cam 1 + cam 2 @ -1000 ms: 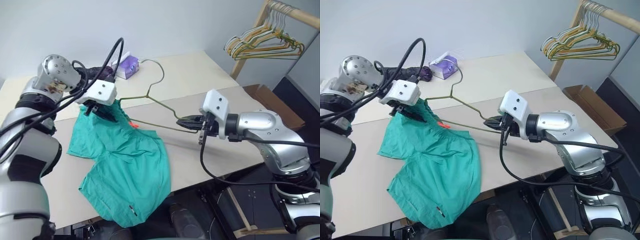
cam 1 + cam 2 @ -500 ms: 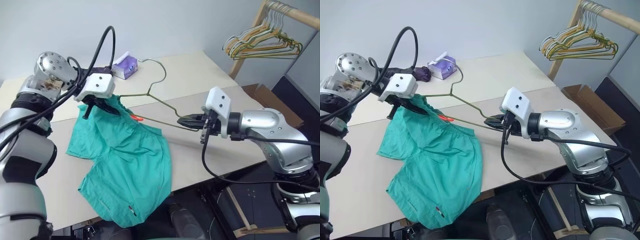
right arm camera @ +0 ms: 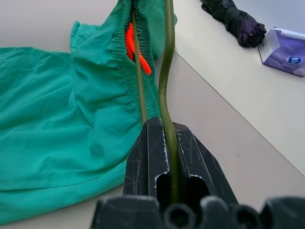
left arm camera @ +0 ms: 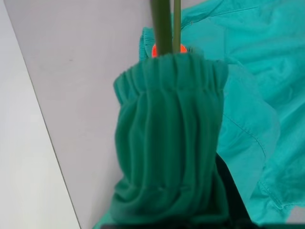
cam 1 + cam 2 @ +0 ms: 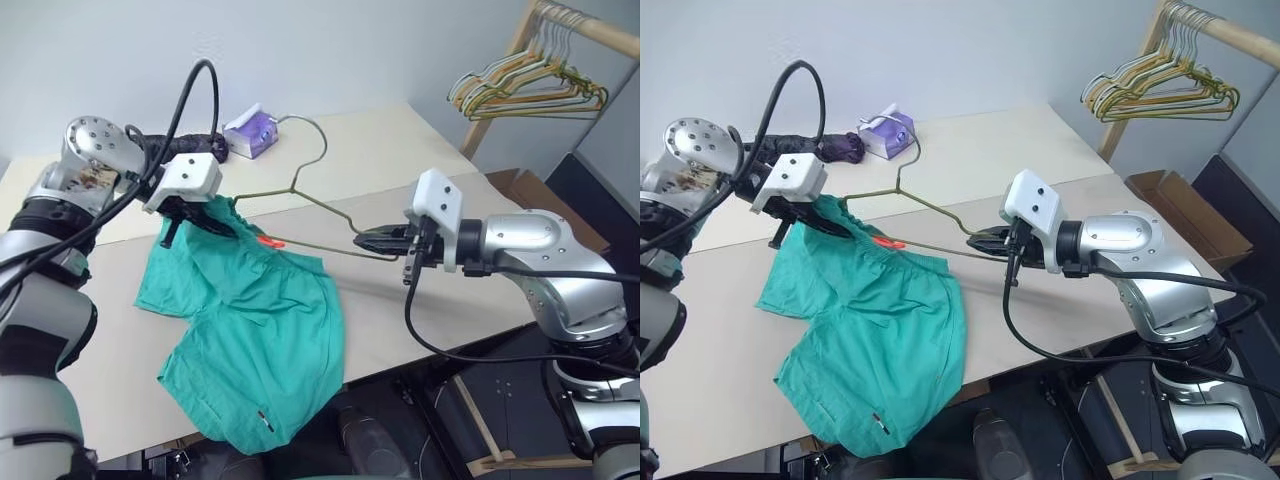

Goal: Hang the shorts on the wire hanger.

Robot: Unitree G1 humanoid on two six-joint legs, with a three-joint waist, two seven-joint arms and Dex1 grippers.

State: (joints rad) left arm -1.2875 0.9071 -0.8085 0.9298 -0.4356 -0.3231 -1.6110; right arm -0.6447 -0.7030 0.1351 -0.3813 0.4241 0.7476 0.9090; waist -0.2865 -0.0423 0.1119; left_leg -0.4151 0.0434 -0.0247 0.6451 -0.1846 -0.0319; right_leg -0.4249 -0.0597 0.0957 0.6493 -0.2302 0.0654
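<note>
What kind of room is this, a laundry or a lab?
Probably a lab staged for laundry practice: a plain table holding teal shorts, a wooden rack of spare hangers, bare walls and a cardboard box.

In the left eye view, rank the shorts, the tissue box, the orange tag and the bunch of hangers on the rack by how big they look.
1. shorts
2. bunch of hangers, though it hangs farther from the camera, so its true size is unsure
3. tissue box
4. orange tag

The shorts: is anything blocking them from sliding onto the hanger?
Nothing visible. The left gripper holds the shorts by the waistband, the hanger wire already runs into the waistband opening, and the right gripper holds the hanger's other end.
</note>
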